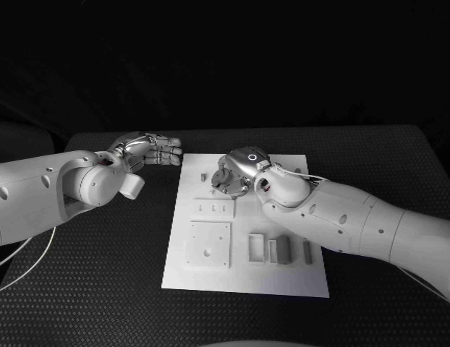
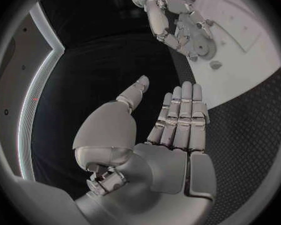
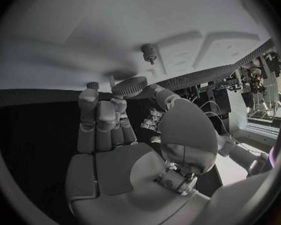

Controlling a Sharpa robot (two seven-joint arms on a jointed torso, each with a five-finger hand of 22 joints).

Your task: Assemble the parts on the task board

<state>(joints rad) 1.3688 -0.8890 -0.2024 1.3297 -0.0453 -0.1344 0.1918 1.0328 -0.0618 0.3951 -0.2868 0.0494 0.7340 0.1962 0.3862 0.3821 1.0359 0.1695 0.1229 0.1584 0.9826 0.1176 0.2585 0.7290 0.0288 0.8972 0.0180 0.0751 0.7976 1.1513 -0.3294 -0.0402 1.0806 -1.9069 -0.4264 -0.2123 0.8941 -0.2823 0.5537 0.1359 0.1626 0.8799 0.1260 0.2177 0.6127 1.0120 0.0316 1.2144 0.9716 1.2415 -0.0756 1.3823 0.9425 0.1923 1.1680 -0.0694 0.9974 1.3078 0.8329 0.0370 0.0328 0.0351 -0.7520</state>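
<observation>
A: State the condition of the right hand (image 1: pixel 238 173).
B: It sits over the far end of the task board (image 1: pixel 288 278) and pinches a small toothed gear (image 3: pixel 130 86) at its fingertips, just above the board surface.

A: And the left hand (image 1: pixel 150 150)?
B: It holds nothing; its fingers are extended, side by side. It hovers over the black tabletop (image 1: pixel 100 289), just off the board's far left corner.

A: Other parts?
B: A small peg (image 3: pixel 149 52) stands on the board near the gear. Several blocks (image 1: pixel 269 248) lie at the near end.
</observation>
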